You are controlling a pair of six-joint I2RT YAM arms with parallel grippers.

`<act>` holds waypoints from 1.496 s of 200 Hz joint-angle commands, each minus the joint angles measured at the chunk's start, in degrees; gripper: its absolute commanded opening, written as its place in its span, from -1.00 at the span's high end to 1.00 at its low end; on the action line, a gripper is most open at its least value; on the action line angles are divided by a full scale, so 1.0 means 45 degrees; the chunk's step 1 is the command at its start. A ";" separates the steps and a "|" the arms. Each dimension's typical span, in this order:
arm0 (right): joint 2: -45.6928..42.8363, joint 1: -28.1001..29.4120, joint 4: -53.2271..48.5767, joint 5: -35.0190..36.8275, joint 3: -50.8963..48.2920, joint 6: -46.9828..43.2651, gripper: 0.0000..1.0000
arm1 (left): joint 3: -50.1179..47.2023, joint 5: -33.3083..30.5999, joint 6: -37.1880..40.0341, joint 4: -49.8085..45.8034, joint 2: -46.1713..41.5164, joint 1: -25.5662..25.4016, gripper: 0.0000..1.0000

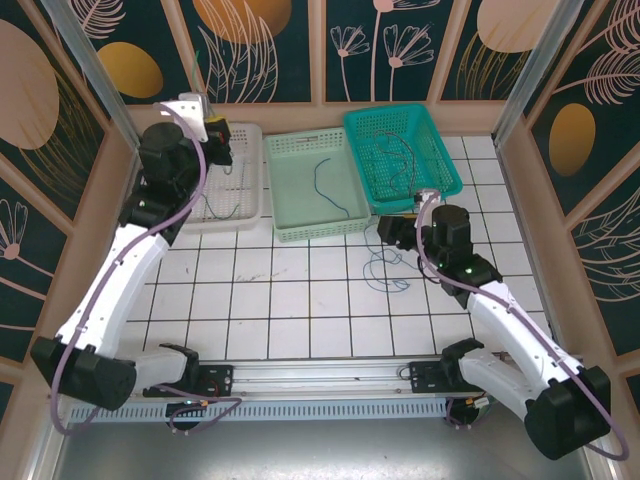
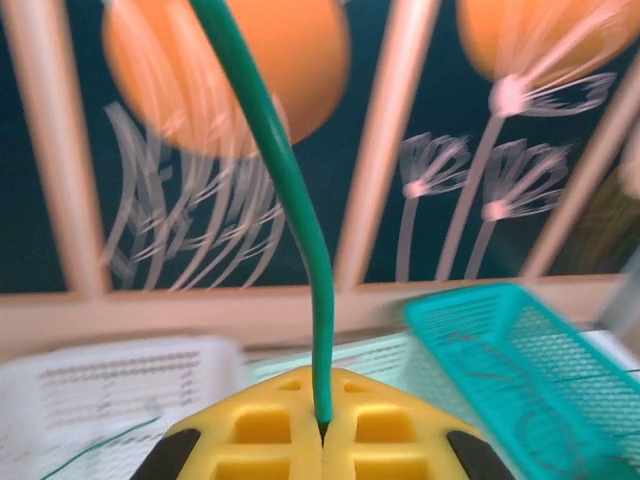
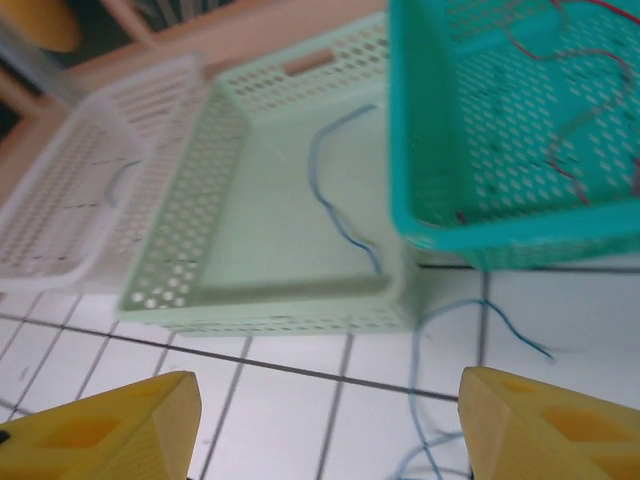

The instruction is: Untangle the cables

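My left arm's stretched far forward. The left end effector [image 2: 322, 428] is up over the white perforated plastic basket [image 1: 250, 190], clenched on a thin green cable [image 2: 285, 180]. A thin blue cable [image 1: 328, 185] lies in the pale green plastic basket [image 1: 290, 225]. My right arm's bent low. The right end effector [image 3: 320, 430] is released, jaws wide, over the white tiled worktop [image 1: 280, 290] by a loose blue cable [image 1: 385, 272], in front of the teal mesh basket [image 1: 445, 165].
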 commanded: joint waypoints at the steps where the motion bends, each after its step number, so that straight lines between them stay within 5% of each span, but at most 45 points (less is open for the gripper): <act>1: 0.0145 -0.0412 -0.1012 0.0686 -0.0230 0.0696 -0.37 | 0.0387 -0.0406 0.0497 -0.1679 0.0984 0.0904 1.00; 76: 0.0114 -0.0796 -0.1702 0.0636 -0.0627 0.1224 -0.37 | 0.2525 0.2338 0.0111 -0.2649 0.5178 0.3041 1.00; 106: 0.0092 -0.1088 -0.2608 0.0924 -0.0564 0.1342 -0.37 | 0.4137 0.1924 0.0107 -0.5098 0.7435 0.3075 1.00; 145: 0.0127 -0.1864 -0.3178 0.0627 -0.0720 0.1636 -0.37 | 0.3569 0.2290 -0.0356 -0.4889 0.8227 0.3080 1.00; 162: 0.0256 -0.2032 -0.3241 0.0412 -0.0778 0.1680 -0.34 | 0.3300 0.2568 -0.0617 -0.4639 0.8300 0.3075 0.65; 172: 0.0391 -0.2032 -0.3224 0.0287 -0.0868 0.1684 -0.33 | 0.3152 0.2619 -0.0699 -0.4502 0.8291 0.3080 0.25; 211: 0.1563 -0.2006 -0.3034 -0.0330 -0.1174 0.1955 -0.22 | 0.2390 0.2554 -0.0944 -0.3773 0.7626 0.3075 -0.24; 246: 0.2158 -0.1838 -0.3043 -0.0457 -0.1236 0.1920 -0.18 | 0.1021 0.1892 -0.1199 -0.2390 0.5723 0.3055 -0.96; 299: 0.1569 -0.0636 -0.3275 -0.0504 -0.1866 0.2349 -0.17 | -0.1267 0.2754 -0.1793 -0.0864 0.3010 0.2081 -0.97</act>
